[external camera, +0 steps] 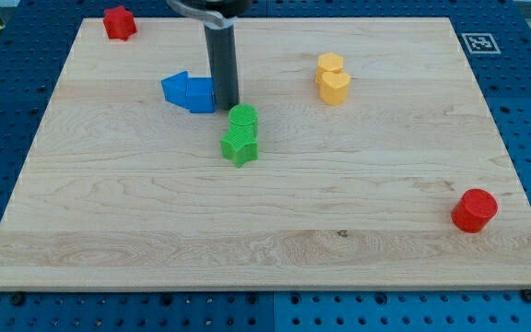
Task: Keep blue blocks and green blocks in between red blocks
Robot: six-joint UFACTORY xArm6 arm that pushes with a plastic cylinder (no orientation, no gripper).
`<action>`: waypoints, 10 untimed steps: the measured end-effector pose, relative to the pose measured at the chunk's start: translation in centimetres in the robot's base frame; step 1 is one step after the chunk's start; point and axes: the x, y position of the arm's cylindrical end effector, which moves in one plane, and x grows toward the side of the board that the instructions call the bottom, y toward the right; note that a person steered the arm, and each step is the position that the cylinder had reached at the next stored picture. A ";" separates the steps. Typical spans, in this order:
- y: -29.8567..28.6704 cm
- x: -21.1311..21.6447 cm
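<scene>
My tip rests on the board against the right side of a blue cube, with a blue triangular block touching the cube's left. Just below the tip stand a green cylinder and a green star block, touching each other. A red star-like block sits at the board's top left corner. A red cylinder sits near the bottom right.
A yellow cylinder and a yellow heart-like block stand together right of centre near the top. A marker tag is at the board's top right corner. The wooden board ends on a blue pegboard.
</scene>
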 end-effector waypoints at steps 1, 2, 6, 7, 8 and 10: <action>0.5 1.5; -1.3 1.5; 4.9 8.3; 6.0 11.0; 7.6 12.3; 13.0 12.7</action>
